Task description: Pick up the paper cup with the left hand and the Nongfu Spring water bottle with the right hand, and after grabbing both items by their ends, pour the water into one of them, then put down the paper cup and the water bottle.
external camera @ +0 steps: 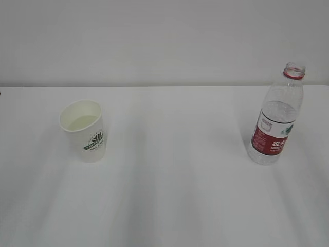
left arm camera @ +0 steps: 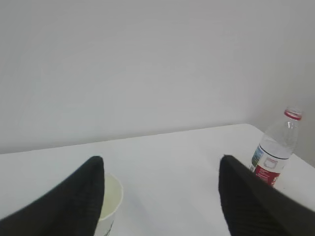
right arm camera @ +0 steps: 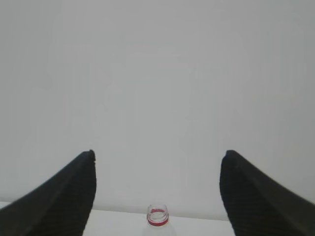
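On the white table (external camera: 169, 206) by a plain wall, both hands, left (left arm camera: 160, 196) and right (right arm camera: 157, 191), gape empty; the bottle (right arm camera: 157, 219) is cut off at 6 o'clock.

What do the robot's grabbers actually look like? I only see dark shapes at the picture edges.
Only the fingers show, in the two wrist views. The left gripper has two black, wedge-shaped fingers that taper towards their tips, with a fine ribbed texture. The right gripper has the same black, ribbed, tapering fingers. No cables, markings or arms are visible.
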Robot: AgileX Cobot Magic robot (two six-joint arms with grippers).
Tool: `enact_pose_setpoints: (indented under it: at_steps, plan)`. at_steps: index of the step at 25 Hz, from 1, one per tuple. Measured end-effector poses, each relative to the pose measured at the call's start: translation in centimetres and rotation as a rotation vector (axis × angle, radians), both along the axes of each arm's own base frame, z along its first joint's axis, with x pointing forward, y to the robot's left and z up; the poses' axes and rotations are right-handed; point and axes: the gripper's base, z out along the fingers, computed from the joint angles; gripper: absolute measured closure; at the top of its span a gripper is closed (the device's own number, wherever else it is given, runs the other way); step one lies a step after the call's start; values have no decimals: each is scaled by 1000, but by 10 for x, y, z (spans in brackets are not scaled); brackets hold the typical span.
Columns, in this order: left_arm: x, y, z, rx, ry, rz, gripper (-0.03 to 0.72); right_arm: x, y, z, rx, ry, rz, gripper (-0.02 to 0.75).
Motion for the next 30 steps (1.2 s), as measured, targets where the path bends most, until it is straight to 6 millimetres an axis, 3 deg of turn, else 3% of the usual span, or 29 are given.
enact_pose_setpoints:
  at_steps: [15, 30]
  plan:
    - [-29, 16, 9, -4, -44, -26, 209, -32, -4, 4, -9, 21, 13, 148]
    - [-60, 34, 8, 64, -98, -39, 261, -39, -3, -4, -34, 156, 25, 148]
